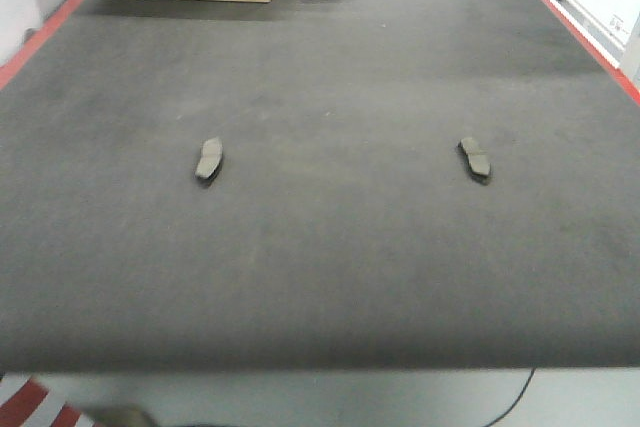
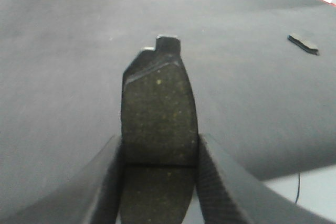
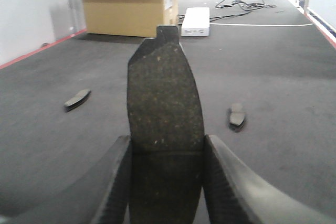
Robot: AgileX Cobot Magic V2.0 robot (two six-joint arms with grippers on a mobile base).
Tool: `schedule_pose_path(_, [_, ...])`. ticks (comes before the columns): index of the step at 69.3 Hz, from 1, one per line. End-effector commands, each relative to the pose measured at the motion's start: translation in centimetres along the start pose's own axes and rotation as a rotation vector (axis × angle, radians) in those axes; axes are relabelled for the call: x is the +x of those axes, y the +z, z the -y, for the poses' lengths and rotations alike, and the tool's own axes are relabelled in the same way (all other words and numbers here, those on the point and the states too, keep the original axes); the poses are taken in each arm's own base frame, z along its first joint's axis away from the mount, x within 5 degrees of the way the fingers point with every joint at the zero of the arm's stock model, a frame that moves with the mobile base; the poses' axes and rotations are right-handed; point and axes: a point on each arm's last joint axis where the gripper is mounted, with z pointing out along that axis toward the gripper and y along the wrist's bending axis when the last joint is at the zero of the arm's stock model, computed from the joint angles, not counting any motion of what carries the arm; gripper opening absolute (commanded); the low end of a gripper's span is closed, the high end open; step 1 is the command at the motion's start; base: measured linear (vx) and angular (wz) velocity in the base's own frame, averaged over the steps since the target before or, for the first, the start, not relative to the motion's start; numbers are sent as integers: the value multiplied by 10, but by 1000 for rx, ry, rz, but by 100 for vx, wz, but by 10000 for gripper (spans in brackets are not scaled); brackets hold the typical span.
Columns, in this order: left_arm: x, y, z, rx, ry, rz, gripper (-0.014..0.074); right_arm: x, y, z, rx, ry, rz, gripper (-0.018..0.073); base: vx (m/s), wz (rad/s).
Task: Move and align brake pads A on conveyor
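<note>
Holding one brake pad (image 2: 158, 114) clamped in my left fingers (image 2: 107, 182) and another (image 3: 164, 103) in my right fingers (image 3: 118, 182), I should lower both flat onto the conveyor (image 1: 330, 247), aligned with the two pads (image 1: 209, 159) (image 1: 475, 159) lying mid-belt.

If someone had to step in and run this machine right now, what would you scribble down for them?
Left gripper: shut on a brake pad, held between its fingers above the conveyor.
Right gripper: shut on another brake pad, also held up.
Two more pads already lie on the belt: left pad and right pad, well apart and angled differently.
Done: two pads placed on the belt.
Left: set down the two held pads, then line all four up. The front camera shows neither arm.
</note>
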Motion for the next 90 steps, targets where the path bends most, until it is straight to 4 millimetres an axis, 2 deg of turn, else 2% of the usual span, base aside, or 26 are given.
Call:
schedule_pose_path(1, [-16, -3, 4, 37, 9, 97, -6, -17, -2, -2, -16, -27, 112, -4, 34, -15])
schedule_pose_path(49, [-16, -3, 4, 37, 9, 97, -6, -17, -2, -2, -16, -27, 112, -4, 29, 0])
schedule_pose_path(90, [-16, -3, 4, 37, 9, 97, -6, -17, -2, -2, -16, -27, 112, -4, 7, -1])
